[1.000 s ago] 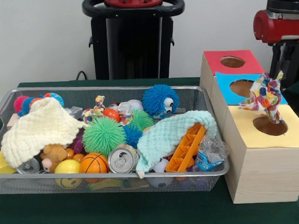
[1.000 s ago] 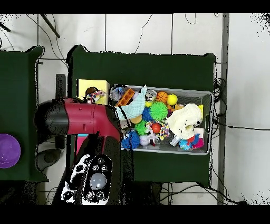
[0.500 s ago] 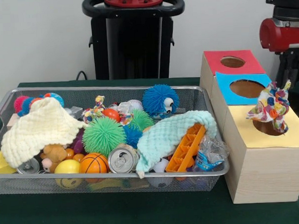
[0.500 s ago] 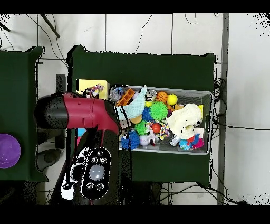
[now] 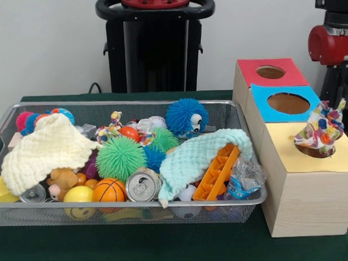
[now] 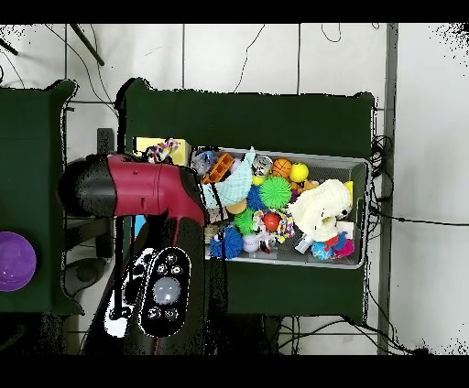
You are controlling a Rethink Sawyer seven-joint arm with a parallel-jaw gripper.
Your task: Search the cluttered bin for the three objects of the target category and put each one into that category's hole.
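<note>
Multicoloured knotted rope toy point(image 5: 322, 131) is held by the gripper above the round hole of the yellow-topped section point(image 5: 313, 154) of a wooden sorting box point(image 5: 298, 200), at the near right of the scene. Behind it on the same box lie a blue-topped hole point(image 5: 288, 103) and, farthest back, a red-topped hole point(image 5: 270, 72). To the left, a wire mesh bin point(image 5: 131, 214) on the green table point(image 5: 138, 247) is packed with clutter: a cream knitted cloth point(image 5: 45, 149) at the left end, a pale green knitted cloth point(image 5: 199, 154) draped over an orange plastic tray point(image 5: 218, 172), a green spiky ball point(image 5: 120, 158), a blue fuzzy ball with eyes point(image 5: 186, 118), a small basketball point(image 5: 109, 191), a drink can point(image 5: 142, 186) and a second rope toy point(image 5: 109, 131) toward the far side. The red and black arm point(image 6: 142, 188) hangs above the box, and the fingers of its pincer are closed on the rope toy.
</note>
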